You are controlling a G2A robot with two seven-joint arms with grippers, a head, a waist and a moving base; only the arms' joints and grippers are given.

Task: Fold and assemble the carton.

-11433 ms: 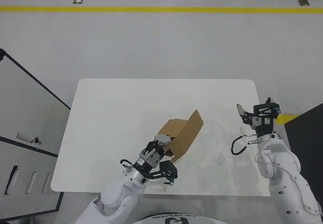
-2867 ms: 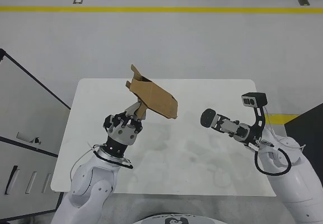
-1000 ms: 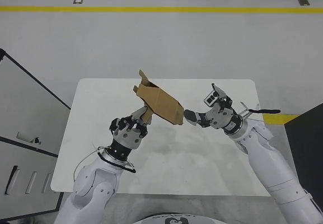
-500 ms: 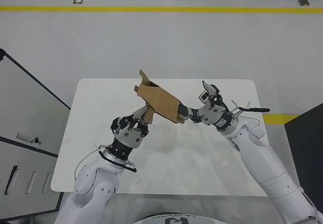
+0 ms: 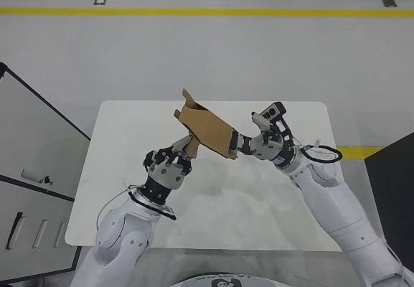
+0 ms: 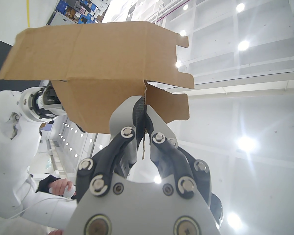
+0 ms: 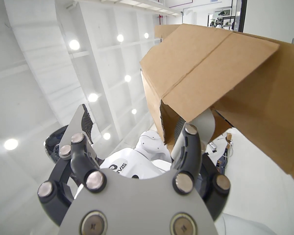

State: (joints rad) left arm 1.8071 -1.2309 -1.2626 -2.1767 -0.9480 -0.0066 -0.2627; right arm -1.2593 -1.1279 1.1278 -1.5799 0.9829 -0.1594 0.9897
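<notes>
The carton (image 7: 205, 74) hides one fingertip of the right gripper (image 7: 134, 123).

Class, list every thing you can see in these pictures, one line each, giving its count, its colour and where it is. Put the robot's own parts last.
carton: one, brown, held up above the table, end flaps open.
table: one, white, under both arms.
cabinet: one, grey, on the floor beside the table.
floor line: one, yellow, across the floor beyond the table.
left gripper: one, grey and black, shut on an edge of the carton.
right gripper: one, grey and black, open, one finger tucked under a flap at the carton's other end.
</notes>
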